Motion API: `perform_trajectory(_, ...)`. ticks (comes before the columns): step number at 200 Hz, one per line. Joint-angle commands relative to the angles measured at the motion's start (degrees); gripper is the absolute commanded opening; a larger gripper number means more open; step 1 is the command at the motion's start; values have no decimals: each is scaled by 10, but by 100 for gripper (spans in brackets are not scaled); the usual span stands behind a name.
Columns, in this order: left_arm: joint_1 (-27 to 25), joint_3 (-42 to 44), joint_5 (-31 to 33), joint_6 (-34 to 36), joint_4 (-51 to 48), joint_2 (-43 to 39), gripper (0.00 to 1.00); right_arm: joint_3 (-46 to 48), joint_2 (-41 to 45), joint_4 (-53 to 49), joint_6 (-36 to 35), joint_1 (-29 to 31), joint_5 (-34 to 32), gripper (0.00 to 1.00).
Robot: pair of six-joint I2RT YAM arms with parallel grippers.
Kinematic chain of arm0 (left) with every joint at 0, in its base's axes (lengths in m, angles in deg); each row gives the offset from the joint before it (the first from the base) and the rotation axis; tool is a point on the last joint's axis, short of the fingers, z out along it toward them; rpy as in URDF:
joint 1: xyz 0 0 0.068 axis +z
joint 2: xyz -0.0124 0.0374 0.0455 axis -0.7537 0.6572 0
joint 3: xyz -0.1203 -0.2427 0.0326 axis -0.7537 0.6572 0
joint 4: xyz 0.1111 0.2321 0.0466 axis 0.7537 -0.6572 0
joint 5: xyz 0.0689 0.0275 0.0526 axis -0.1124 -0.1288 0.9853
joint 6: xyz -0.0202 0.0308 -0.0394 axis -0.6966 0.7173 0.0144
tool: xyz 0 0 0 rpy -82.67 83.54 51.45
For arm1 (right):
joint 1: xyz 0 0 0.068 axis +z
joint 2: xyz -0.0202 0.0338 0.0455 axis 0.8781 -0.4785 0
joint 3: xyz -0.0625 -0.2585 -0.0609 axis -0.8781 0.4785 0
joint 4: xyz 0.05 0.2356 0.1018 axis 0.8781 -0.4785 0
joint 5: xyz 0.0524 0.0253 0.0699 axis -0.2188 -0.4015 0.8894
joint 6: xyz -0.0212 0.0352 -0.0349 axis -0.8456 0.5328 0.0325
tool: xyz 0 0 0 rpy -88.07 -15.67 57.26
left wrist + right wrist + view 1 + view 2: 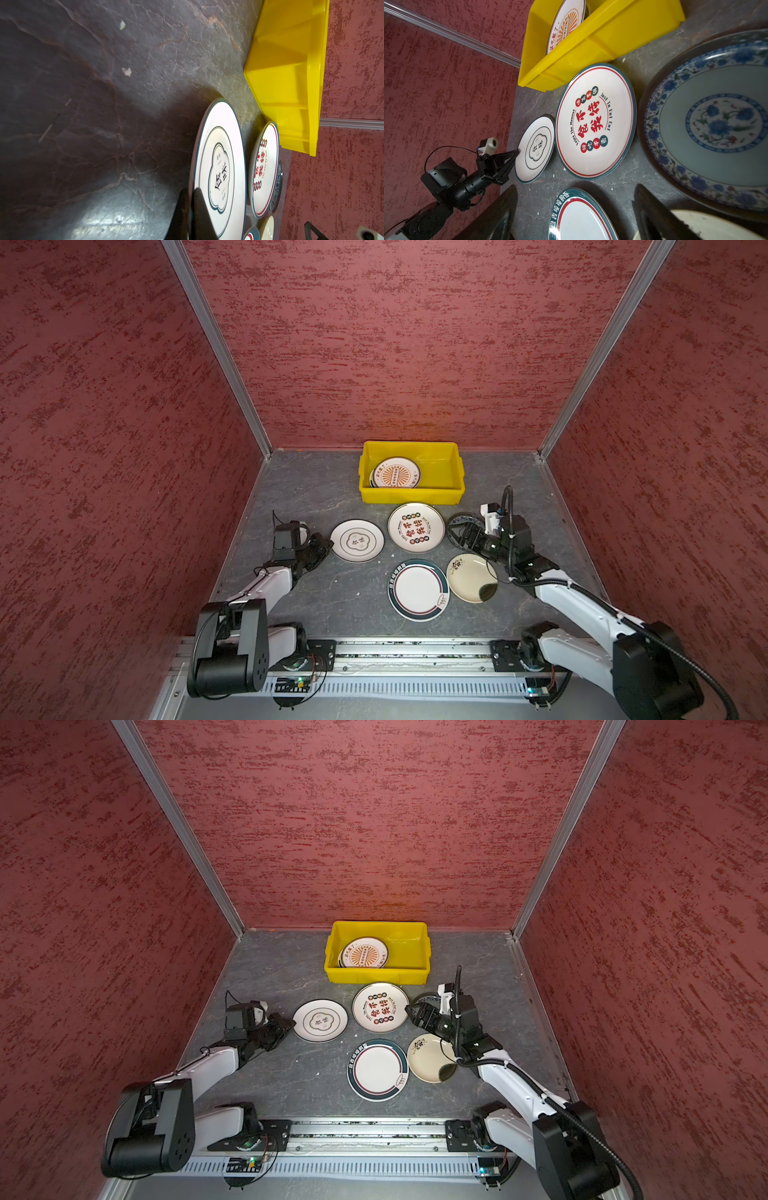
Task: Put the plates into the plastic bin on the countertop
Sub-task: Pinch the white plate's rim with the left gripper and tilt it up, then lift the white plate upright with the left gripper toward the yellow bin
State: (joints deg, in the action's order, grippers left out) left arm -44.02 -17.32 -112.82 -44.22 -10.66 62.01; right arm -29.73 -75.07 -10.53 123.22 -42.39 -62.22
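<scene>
The left claw (327,546) was pinched narrow on the left rim of the flower plate (356,540). That plate seemed to tilt, its gripped side raised off the countertop (316,489), well short of the bin (411,494). A grip on that thin lip alone looked weak: once lifted clear, the plate could pivot, sag or slip out and strike the slate.

The bin sat at the back wall, with the sunburst plate (397,472) in its left half on at least 1 more. A tilted drop there could clip the wall or knock that stack.

Before the bin lay the red plate (416,527), almost touching it. The teal plate (417,590) and cream plate (469,576) were nearer the arms. The blue plate (716,124) lay rightmost, partly under the right claw (417,1017), whose jaws stood wide and held nothing.

With 5 plates crowded close, either claw sweeping low could shove a neighbour. Both arms heading for the bin together could collide.
</scene>
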Motion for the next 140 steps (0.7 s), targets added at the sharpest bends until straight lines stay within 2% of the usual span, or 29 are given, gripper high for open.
perform_trajectory(1, 6, -25, -28, -13, -2, -26, 0, 8, 0, 23, 5, -1, -7, 88)
perform_trajectory(97, -8, -40, -42, -68, -28, -169, 0, 9, -27, 72, 23, -1, 26, 88)
perform_trajectory(140, -25, -58, -27, -68, -49, -187, 0, 8, -31, 78, 24, 0, 33, 88)
